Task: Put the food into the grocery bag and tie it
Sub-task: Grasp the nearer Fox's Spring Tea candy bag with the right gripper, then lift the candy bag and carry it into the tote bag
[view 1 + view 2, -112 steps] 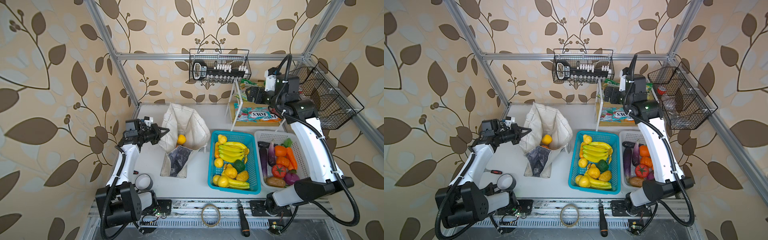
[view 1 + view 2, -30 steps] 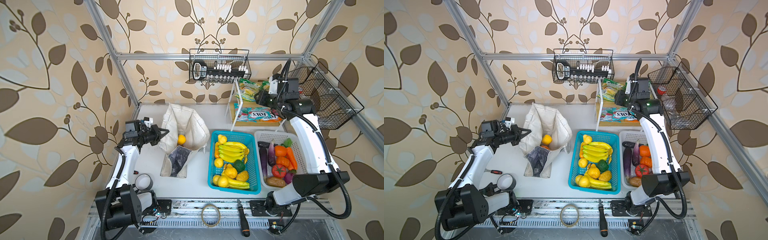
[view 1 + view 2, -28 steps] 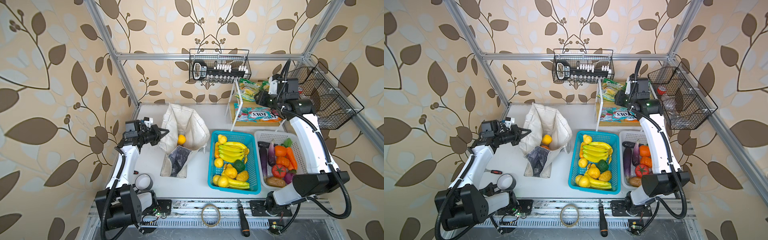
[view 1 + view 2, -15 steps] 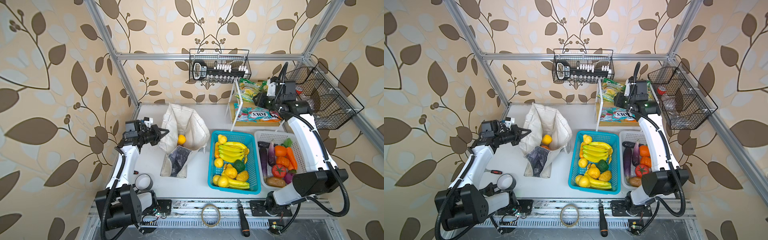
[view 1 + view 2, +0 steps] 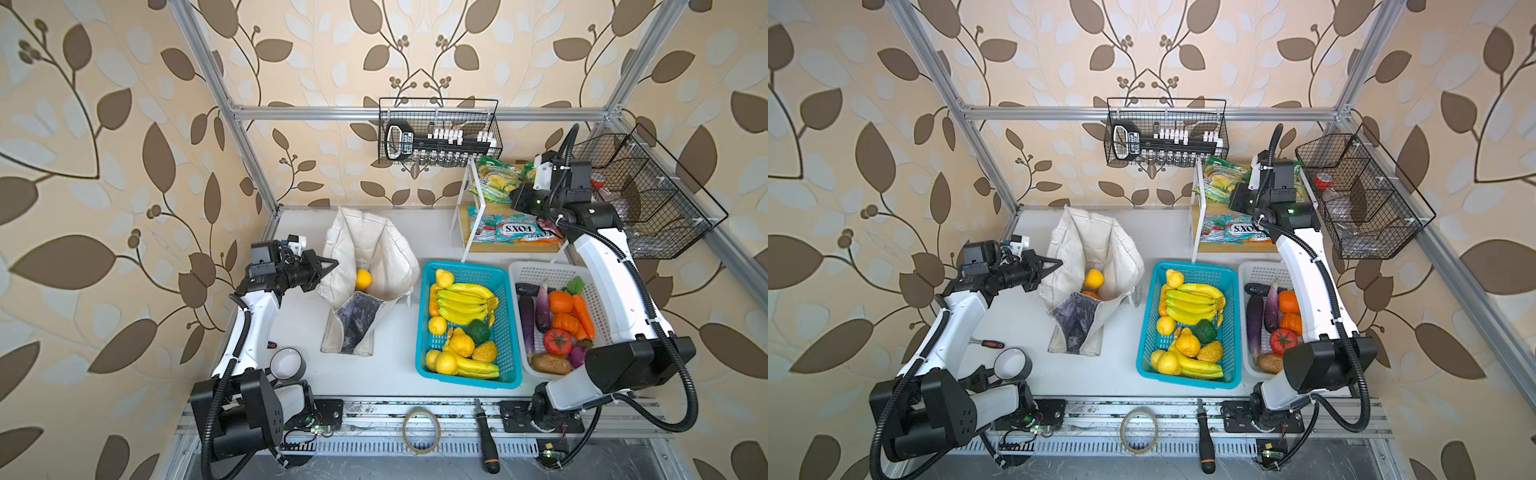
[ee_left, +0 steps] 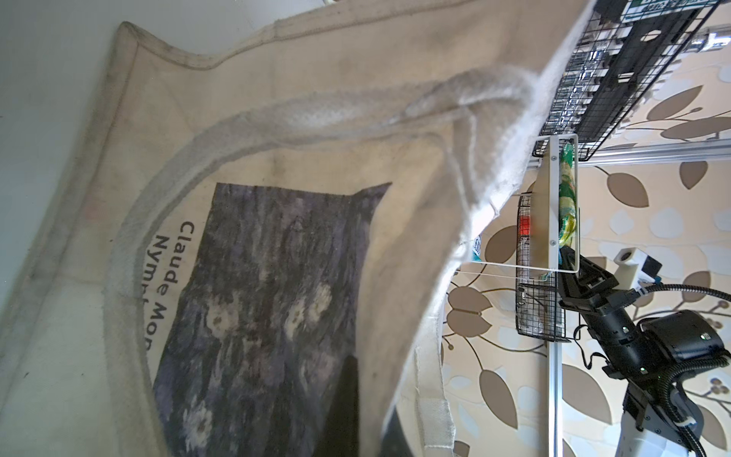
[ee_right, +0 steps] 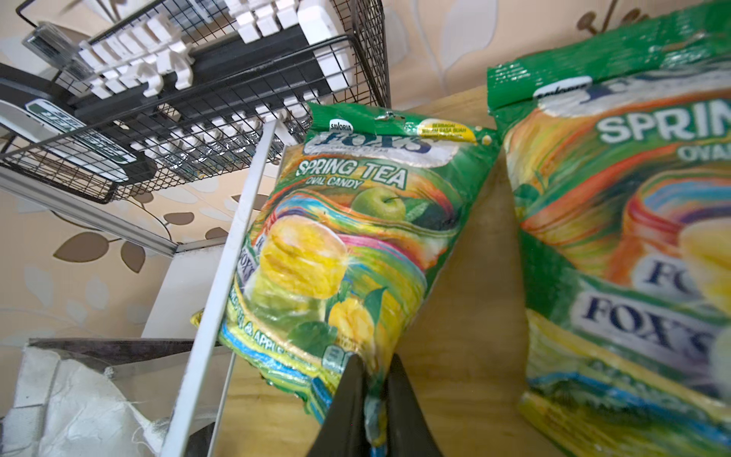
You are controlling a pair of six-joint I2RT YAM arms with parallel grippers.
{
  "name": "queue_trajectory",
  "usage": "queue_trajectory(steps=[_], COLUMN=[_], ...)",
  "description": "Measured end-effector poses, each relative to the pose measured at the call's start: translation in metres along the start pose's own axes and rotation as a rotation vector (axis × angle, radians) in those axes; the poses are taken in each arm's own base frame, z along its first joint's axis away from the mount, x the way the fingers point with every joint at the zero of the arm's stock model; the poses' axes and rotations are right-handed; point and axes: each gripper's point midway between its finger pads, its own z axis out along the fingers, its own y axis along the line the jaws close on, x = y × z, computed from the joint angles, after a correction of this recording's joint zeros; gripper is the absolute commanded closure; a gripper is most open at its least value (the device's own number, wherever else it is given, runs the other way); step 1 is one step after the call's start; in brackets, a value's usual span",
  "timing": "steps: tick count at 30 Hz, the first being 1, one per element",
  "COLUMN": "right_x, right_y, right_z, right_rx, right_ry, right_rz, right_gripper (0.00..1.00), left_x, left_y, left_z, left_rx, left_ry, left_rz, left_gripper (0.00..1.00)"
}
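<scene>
**A:** Where's the bag (image 5: 374, 245)?

**B:** Centre-left in a top view, mouth up, with the orange (image 5: 363, 279) inside. The left hand (image 5: 329, 265) is clenched on its rim.

**A:** And the right hand (image 7: 370, 366)?

**B:** Upper right, at the shelf (image 7: 466, 308), pinched tight on the nearest corner of a green packet (image 7: 356, 237). The packet's length runs away from the hand. The bag lies down-left of it, so I'd say the right arm does the carry.

1. The green snack packet (image 7: 356, 237) reads "SAVORIA", "FOX'S", "SPRING TEA" and "OVAL CANDY".
2. The second green packet (image 7: 633, 245) shows "SPRIN…" and "FOX'S", cut off at the edge.
3. A blue-and-red packet (image 5: 519, 228) reads "FOX'S".
4. The grocery bag (image 6: 277, 277) bears "Claude Mon…" and "Nymp…", partly hidden.
</scene>
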Motion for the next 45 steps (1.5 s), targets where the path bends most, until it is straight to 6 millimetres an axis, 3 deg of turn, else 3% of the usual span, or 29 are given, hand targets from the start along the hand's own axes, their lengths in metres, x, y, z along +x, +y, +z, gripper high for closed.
queue_trajectory(steps=[4,24,31,39,42,45], right_x=[-0.010,-0.064,-0.107,-0.104,-0.095,-0.082], right_y=[0.004,0.021,0.039,0.048,0.070,0.107], right_z=[-0.009,-0.051,-0.068,-0.079,-0.092,-0.112], right_rx=[-0.006,-0.011,-0.047,-0.088,-0.168,-0.275], right_ry=[-0.021,-0.119,-0.221,-0.222,-0.217,-0.221], right_rz=[0.000,-0.040,-0.057,-0.065,-0.085,-0.122], right_gripper=[1.00,1.00,1.00,1.00,1.00,1.00], left_x=[0.000,0.000,0.000,0.001,0.001,0.001], left_y=[0.001,0.000,0.000,-0.002,-0.002,-0.002], left_z=[0.000,0.000,0.000,0.000,0.000,0.001], left_rx=[0.000,0.001,0.006,0.017,0.017,0.019], left_ry=[0.001,0.001,0.002,0.008,0.008,0.008], left_rz=[-0.002,-0.001,-0.001,0.002,0.002,0.000], left_gripper=[1.00,1.00,1.00,1.00,1.00,1.00])
